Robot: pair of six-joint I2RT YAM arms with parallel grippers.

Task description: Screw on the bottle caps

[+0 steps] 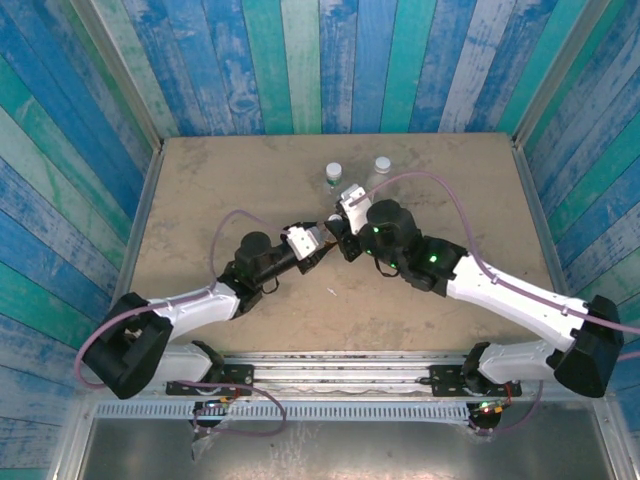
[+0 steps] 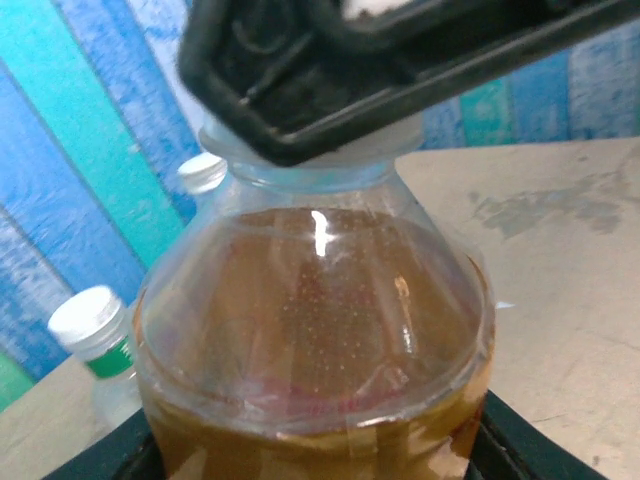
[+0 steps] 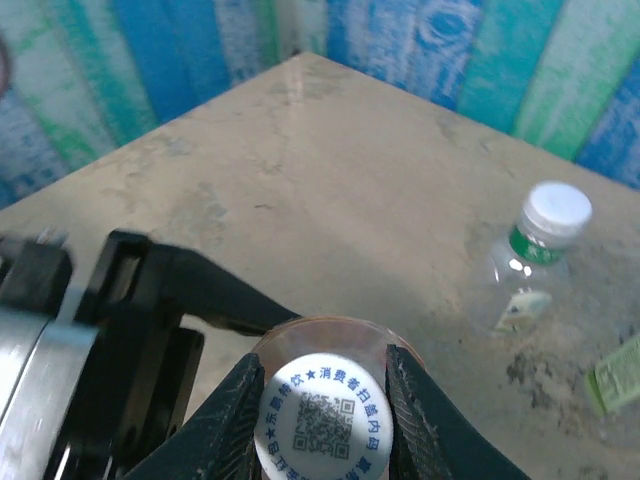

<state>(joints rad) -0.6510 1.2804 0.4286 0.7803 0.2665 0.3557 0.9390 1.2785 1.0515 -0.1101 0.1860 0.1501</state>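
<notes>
Closest to you is the white cap [image 3: 322, 418], sitting on top of the amber bottle [image 2: 310, 350]. Your right claw [image 3: 322, 400] is pinched on that cap, one finger touching each side. Your left claw [image 1: 320, 243] hugs the fat part of the amber bottle from both sides, open just enough to fit around it. Both claws meet near the middle of the table [image 1: 200, 190]. Far back, the green label bottle [image 1: 333, 177] and the clear bottle [image 1: 382, 166] stand near each other, each with its own cap on, well apart from the claws.

Lab test booth: painted plank backdrop [image 1: 300, 60], worn tabletop [image 1: 200, 200].
</notes>
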